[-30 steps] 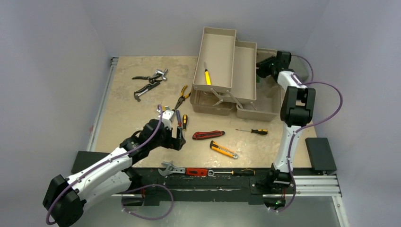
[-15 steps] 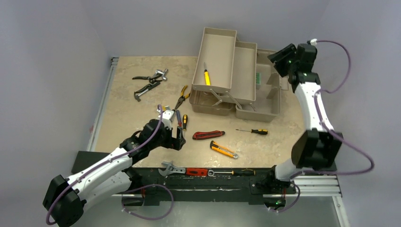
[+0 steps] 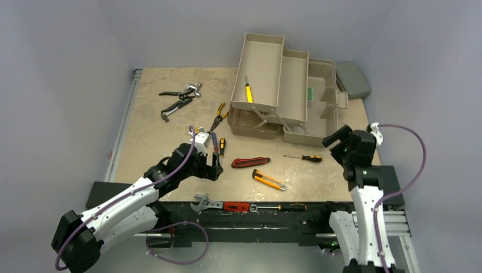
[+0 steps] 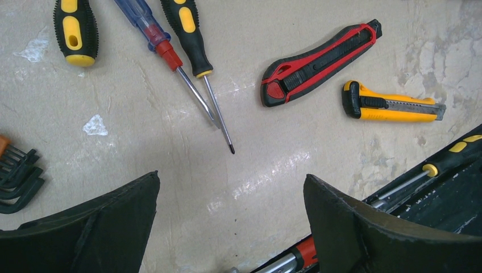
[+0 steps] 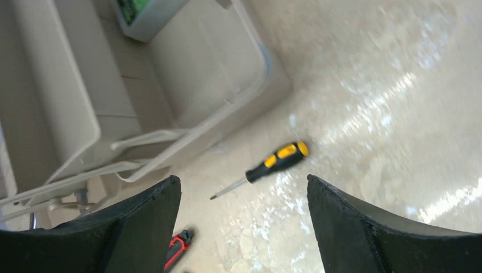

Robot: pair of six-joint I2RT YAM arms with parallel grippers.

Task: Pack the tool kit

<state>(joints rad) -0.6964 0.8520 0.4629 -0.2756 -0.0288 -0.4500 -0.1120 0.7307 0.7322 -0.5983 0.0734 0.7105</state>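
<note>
The beige toolbox (image 3: 321, 108) stands open at the back, trays folded out, with a yellow-handled tool (image 3: 248, 91) in the top tray. My right gripper (image 3: 339, 145) hangs open and empty in front of the box's right corner. In the right wrist view this gripper (image 5: 243, 177) is above a black-and-yellow screwdriver (image 5: 273, 162). My left gripper (image 4: 231, 176) is open over bare table. Ahead of it lie three screwdrivers (image 4: 190, 34), a red-and-black knife (image 4: 318, 62) and a yellow knife (image 4: 389, 105). Orange-handled pliers (image 3: 219, 116) lie left of the box.
A small grey case (image 3: 352, 79) sits beside the toolbox on the right. A wrench and other tools (image 3: 250, 206) lie along the black front rail. Dark pliers (image 3: 181, 96) rest at the back left, hex keys (image 4: 17, 176) beside my left gripper.
The right arm has swung from the toolbox's far right side back toward the near right, and its jaws have opened wide. The left arm has not moved.
</note>
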